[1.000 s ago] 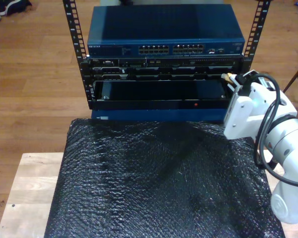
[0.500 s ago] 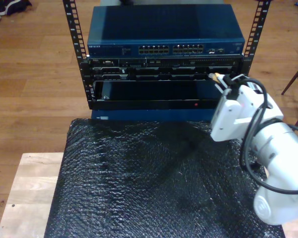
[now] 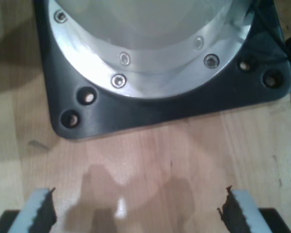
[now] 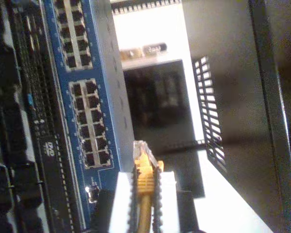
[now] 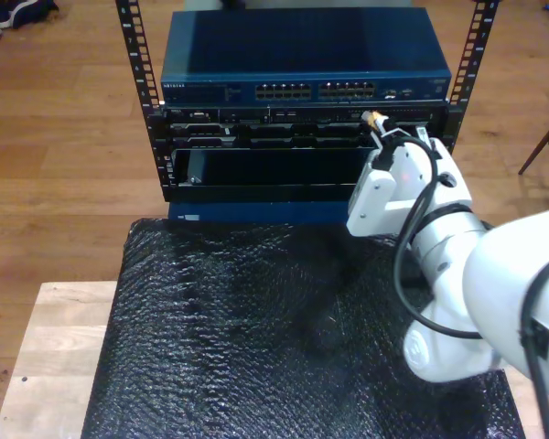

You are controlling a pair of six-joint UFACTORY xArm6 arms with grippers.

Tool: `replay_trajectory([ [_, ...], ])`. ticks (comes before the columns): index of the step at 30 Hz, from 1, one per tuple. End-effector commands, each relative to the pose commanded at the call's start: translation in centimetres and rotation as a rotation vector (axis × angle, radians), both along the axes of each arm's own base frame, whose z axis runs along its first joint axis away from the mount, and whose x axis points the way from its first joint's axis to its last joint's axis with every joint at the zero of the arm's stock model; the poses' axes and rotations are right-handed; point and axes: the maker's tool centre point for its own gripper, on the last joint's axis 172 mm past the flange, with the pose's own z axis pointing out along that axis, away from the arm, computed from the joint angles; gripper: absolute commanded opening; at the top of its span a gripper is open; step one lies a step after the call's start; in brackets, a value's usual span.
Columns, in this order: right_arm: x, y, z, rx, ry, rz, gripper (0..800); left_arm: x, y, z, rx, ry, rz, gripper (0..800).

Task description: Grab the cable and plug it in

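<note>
The cable (image 4: 144, 189) is clamped between the pads of my second gripper (image 4: 144, 194), its yellow length running up through the closed jaws and its clear plug (image 4: 141, 149) sticking out past the fingertips. In the second wrist view the plug points toward the blue network switch (image 4: 94, 73), its tip just beside the lower block of ports (image 4: 91, 124) but not visibly seated in any of them; the cable's long axis lies along the gripper's own axis. The exterior view gives the wider setting: the cable tip (image 5: 375, 119) shows as a small yellow spot right of centre in the upper part of the frame, held against the front of the rack (image 5: 302, 137), just below the switch (image 5: 302, 64) and its row of ports. The white arm (image 5: 457, 265) rises from the lower right of that frame and hides the rack's lower right front. A black bubble-wrap sheet (image 5: 256, 338) covers the wooden table (image 5: 46, 347) in the foreground, and wooden floor (image 5: 64, 137) lies around the rack. The first wrist view looks down on bare wooden surface (image 3: 150, 160) with a black base plate (image 3: 150, 104) and a bolted metal ring (image 3: 150, 73) on it; my first gripper (image 3: 136, 213) hangs over the wood with its jaws wide apart, holding nothing.
</note>
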Motion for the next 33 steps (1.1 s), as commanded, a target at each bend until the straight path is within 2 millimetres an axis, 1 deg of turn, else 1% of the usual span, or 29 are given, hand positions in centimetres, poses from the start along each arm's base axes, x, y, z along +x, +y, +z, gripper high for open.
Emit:
replay_trajectory([
  [5,2.0,0.2,-0.8,-0.026,-0.011,-0.082,0,0.0,0.0,0.0,0.0,0.001,0.001,800],
  [8,2.6,-0.1,-0.5,-0.028,-0.041,-0.114,0,0.0,0.0,0.0,0.0,0.001,0.003,800],
  [12,2.4,-0.2,-1.0,-0.038,-0.091,-0.126,0,0.0,0.0,0.0,0.0,0.001,0.001,800],
  [15,2.4,-0.2,-1.5,-0.041,-0.097,-0.129,0,0.0,0.0,0.0,0.0,0.0,0.002,800],
  [20,3.2,-1.1,-2.0,-0.038,-0.096,-0.175,0,0.0,0.0,0.0,0.0,0.001,0.003,800],
  [24,3.8,-1.6,-2.0,-0.075,-0.122,-0.214,0,0.0,0.0,0.0,0.0,0.001,0.003,800],
  [26,4.0,-1.5,-1.8,-0.077,-0.135,-0.218,0,0.0,0.0,0.0,0.0,0.001,0.003,800],
  [28,4.0,-1.2,-1.8,-0.077,-0.141,-0.214,0,0.0,0.0,0.0,0.0,0.0,0.002,800],
  [33,3.9,-1.5,-1.7,-0.089,-0.157,-0.235,0,0.0,0.0,0.0,0.0,0.0,0.0,800],
])
